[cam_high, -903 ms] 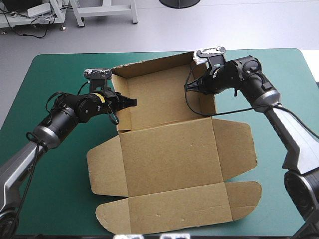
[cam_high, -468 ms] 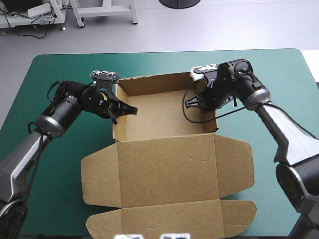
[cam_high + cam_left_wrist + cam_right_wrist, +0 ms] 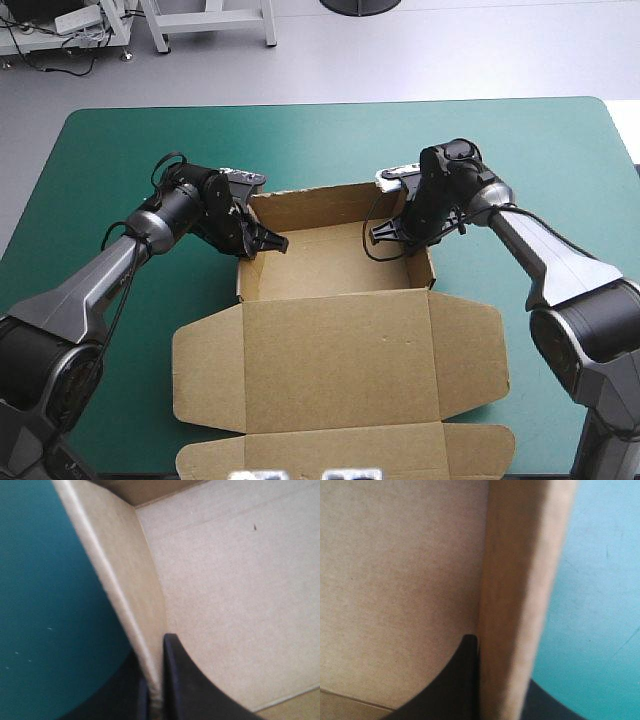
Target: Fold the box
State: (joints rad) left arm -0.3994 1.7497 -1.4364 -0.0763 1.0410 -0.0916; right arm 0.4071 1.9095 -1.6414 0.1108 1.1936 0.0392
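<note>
**BOTH GRIPPERS PINCH THE SIDE WALLS OF A HALF-BUILT BOX**

Mid-table, high view: your brown box [image 3: 340,330] sits on the teal-green cover [image 3: 120,150], w/ bare cover showing beyond it at the far, left and right sides. The only things over the board are your own two arms, each reaching in across a side wall of the tray.

L side: the left gripper [image 3: 265,243] is clamped on the tray's left wall. In the left wrist view [image 3: 155,695] one black finger sits inside the tray, the other outside over the cover, w/ the wall's edge pressed between them.

R side: the right gripper [image 3: 388,232] is clamped the same way on the right wall. The right wrist view [image 3: 500,700] shows the wall upright between the two fingers, w/ tray floor on one side and cover on the other.

Orientation: the whole sheet's long axis runs far-to-near. The tray is at the far end, open upward, w/ far and side walls raised and its longer side running left-right. The lid lies flat toward the table's near edge, its side flaps spread left and right.
</note>
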